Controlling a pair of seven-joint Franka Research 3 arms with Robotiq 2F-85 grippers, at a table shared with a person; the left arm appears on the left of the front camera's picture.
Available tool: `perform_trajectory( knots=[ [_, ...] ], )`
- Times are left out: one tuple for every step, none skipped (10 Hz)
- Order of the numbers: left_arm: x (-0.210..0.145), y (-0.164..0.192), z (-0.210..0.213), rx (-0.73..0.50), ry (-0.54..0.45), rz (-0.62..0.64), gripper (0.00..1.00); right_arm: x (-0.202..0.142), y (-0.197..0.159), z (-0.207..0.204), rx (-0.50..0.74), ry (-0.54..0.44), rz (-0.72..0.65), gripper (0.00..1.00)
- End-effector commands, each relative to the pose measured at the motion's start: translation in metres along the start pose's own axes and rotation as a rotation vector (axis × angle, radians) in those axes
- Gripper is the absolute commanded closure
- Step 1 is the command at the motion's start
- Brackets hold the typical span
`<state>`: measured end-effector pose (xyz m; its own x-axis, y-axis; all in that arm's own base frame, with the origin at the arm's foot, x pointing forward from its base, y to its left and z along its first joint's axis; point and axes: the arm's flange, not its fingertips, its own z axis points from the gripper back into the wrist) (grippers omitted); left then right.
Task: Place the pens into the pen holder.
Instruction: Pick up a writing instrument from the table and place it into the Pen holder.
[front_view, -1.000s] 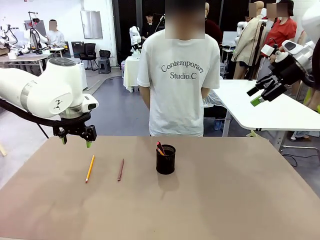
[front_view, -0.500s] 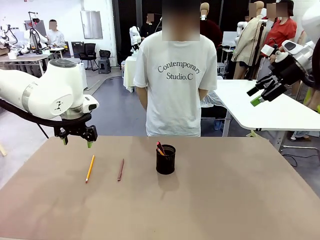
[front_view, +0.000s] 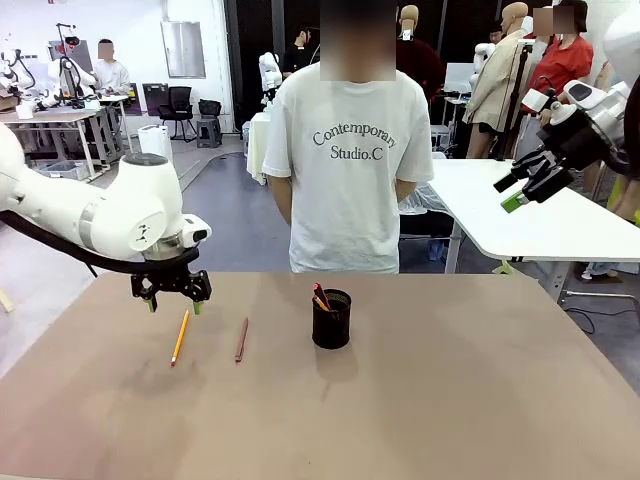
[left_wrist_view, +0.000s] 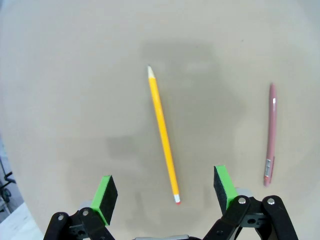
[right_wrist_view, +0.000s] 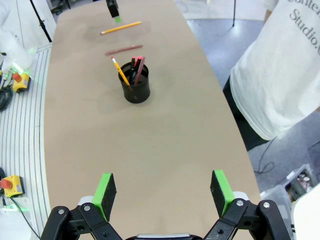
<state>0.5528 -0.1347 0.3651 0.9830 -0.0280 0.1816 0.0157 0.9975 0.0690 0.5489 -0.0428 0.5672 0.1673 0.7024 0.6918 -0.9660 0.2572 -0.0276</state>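
Front view first: the left gripper (front_view: 174, 306) hangs just above the table (front_view: 450, 400), jaws wide apart with nothing between them, poised over the far end of the yellow pencil (front_view: 180, 337). The reddish pen (front_view: 241, 340) lies just beside it, and the black mesh cup (front_view: 331, 320) stands well to their right with a red pen poking out. The right gripper (front_view: 507, 195) is parked high off to the side, also spread wide and empty.

Left wrist view now: the pencil (left_wrist_view: 162, 135) runs straight up between the green pads (left_wrist_view: 107, 192), its near end almost centred. You get that alignment here, and the front camera can't give it. The pen (left_wrist_view: 270, 135) sits outside the right pad.

Right wrist view: looking down into the cup (right_wrist_view: 136, 89), there's a yellow pencil in there too, mostly hidden from the front.

My read: these are light, stiff, thin and likely to roll, lying flat on the table. Pinch across the shaft near the middle, pads right down at the tabletop.
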Motion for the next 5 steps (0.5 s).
perform_trajectory(
  knots=[
    [0.01, -0.001, -0.01, -0.03, 0.036, -0.013, 0.0, 0.001, 0.001, 0.002, 0.003, 0.008, 0.002, 0.0],
    [0.012, 0.0, -0.02, -0.051, 0.038, -0.003, 0.0, 0.001, 0.001, 0.002, 0.003, 0.008, 0.002, 0.0],
    [0.017, 0.002, -0.028, -0.058, 0.041, 0.009, 0.0, 0.001, 0.001, 0.002, 0.003, 0.008, 0.002, 0.0],
    [0.019, 0.007, -0.035, -0.073, 0.047, 0.038, 0.0, 0.001, 0.001, 0.002, 0.003, 0.008, 0.002, 0.0],
    [0.023, 0.011, -0.041, -0.087, 0.058, 0.052, 0.0, 0.001, 0.001, 0.002, 0.003, 0.008, 0.002, 0.0]
  ],
)
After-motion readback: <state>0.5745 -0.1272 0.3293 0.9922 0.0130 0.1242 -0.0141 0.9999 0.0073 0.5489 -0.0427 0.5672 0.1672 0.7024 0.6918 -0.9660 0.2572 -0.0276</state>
